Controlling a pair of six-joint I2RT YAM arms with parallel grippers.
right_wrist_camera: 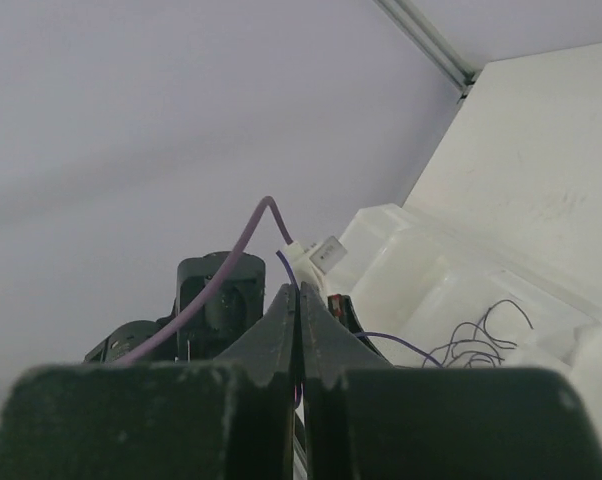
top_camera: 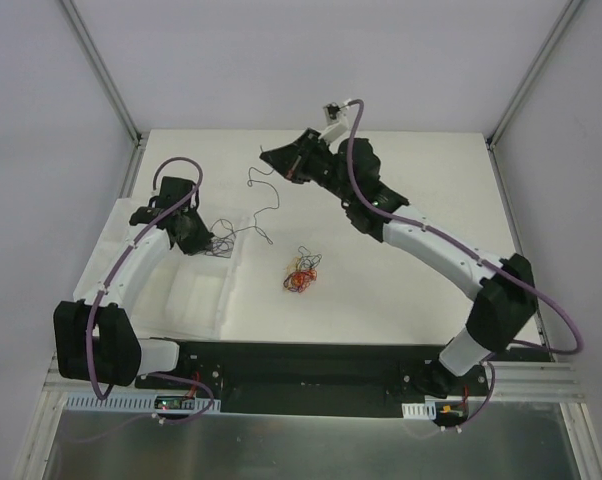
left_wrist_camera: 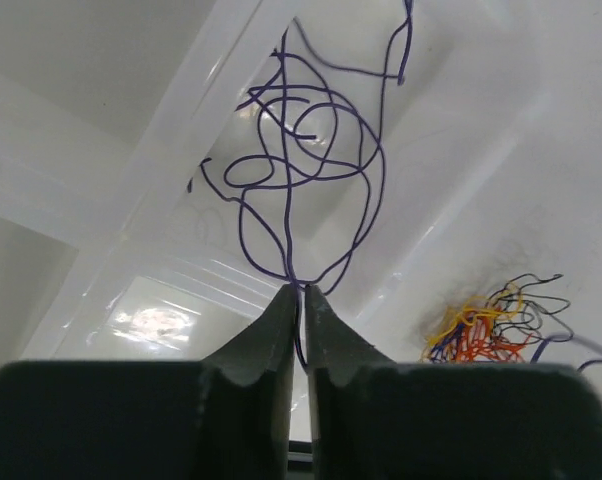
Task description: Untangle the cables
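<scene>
Clamped tight on a purple strand (left_wrist_camera: 284, 215) above the clear tray (top_camera: 196, 300), at left: left hand (left_wrist_camera: 299, 300). Likewise shut on purple wire (right_wrist_camera: 401, 343), far centre: right hand (right_wrist_camera: 299, 292). Multicoloured knot (top_camera: 301, 272) lying mid-surface (top_camera: 401, 200). Likely hazard: pulling apart too hard, snapping or re-snagging the curls. Around, white surface, pale walls (top_camera: 281, 60), metal posts (top_camera: 101, 70).

white table (top_camera: 431, 200), plastic tray (top_camera: 196, 298), tangled cables (top_camera: 301, 275)

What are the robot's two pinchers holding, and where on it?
Both hold something. The left gripper pinches a thin purple wire just below its loops. The right gripper pinches a purple strand near what looks like its end, up in the air.
</scene>
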